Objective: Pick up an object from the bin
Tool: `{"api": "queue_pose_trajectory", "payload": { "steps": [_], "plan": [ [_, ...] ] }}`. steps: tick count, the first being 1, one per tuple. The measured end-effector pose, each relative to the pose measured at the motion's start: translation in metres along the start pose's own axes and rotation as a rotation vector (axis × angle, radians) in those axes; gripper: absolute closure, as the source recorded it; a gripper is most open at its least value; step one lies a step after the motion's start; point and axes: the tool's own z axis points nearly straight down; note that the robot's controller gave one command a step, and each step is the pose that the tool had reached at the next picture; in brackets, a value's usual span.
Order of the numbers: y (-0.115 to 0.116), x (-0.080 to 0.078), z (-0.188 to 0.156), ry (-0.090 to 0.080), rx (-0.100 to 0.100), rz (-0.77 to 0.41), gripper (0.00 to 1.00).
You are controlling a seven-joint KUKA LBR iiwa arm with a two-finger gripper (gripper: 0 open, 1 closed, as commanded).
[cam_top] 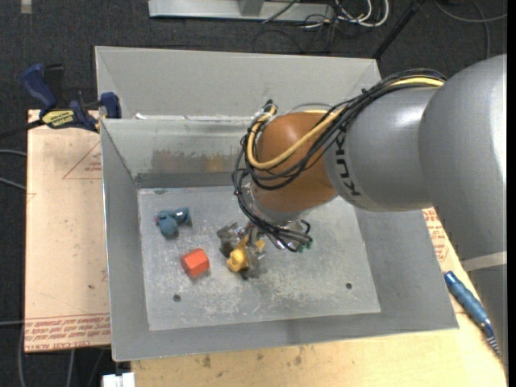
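Note:
My gripper hangs below the orange wrist cover, low over the middle of the bin floor. A small yellow thing sits right at its fingertips, and I cannot tell whether the fingers close on it. To the left of it a red-orange cube lies on the floor. Farther up and left rests a small blue lump.
The arm and its cables reach in from the right and cover the bin's right middle. The bin floor is dusted with light scuffs. Slanted grey walls rise on all sides.

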Motion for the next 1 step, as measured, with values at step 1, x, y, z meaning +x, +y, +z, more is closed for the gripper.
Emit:
{"api": "queue_pose_trajectory", "payload": {
  "steps": [1],
  "plan": [
    [0.0197,0.0180,-0.1712,-0.008,0.006,0.009,1.00]
  ]
}}
